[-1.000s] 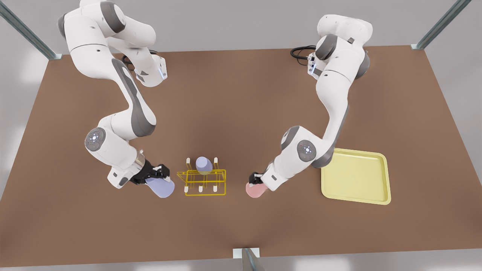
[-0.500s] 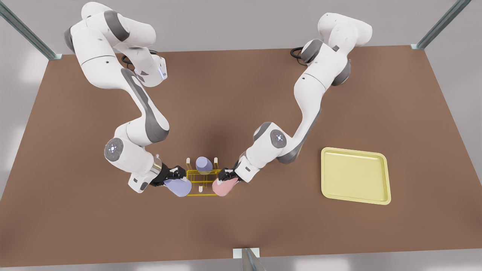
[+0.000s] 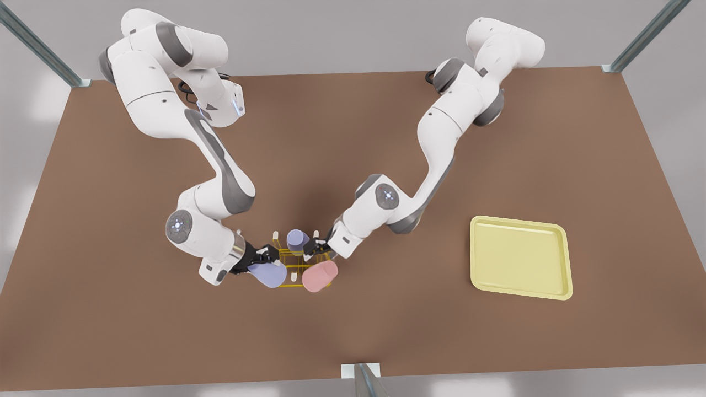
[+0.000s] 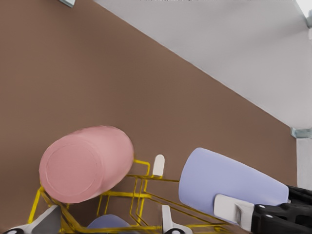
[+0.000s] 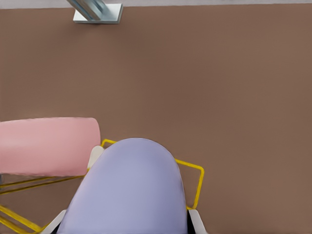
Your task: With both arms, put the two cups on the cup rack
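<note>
On the front view's left, the right gripper pinches a tilted lavender cup over the near corner of the yellow rack. A second lavender cup sits upside down on a far peg. The pink cup lies tilted on the rack's other near corner. The left gripper hovers just behind it, fingers spread. A yellow tray lies well apart on the brown table.

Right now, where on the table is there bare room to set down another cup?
Bare table lies between the cup rack and the yellow tray, along the near edge, and behind the rack. It is crowded at the rack: the right gripper holds the lavender cup, and the left gripper is open beside the pink cup.
</note>
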Controlling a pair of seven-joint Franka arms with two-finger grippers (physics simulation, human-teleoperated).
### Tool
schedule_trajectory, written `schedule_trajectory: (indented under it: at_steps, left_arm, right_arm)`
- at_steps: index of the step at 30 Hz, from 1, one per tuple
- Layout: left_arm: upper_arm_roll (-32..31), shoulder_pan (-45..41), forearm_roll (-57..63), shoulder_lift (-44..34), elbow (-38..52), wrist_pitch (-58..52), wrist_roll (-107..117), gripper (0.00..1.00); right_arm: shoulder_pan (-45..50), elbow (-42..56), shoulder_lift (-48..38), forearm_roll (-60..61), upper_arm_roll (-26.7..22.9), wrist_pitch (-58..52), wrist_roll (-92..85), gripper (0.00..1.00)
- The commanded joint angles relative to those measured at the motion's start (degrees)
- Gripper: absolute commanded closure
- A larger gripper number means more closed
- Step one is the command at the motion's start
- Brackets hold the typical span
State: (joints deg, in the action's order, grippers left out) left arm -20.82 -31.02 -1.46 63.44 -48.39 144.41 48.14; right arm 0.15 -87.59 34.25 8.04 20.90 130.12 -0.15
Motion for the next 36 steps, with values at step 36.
schedule_trajectory:
  at_steps: [36]
  left_arm:
    - [8.4,21.6,3.3,-51.1,-43.7,-54.3,-26.9,0.00]
  right_arm:
    - [-2.0,-0.4,-29.2,-15.0,-14.1,-43.4,-2.2,0.00]
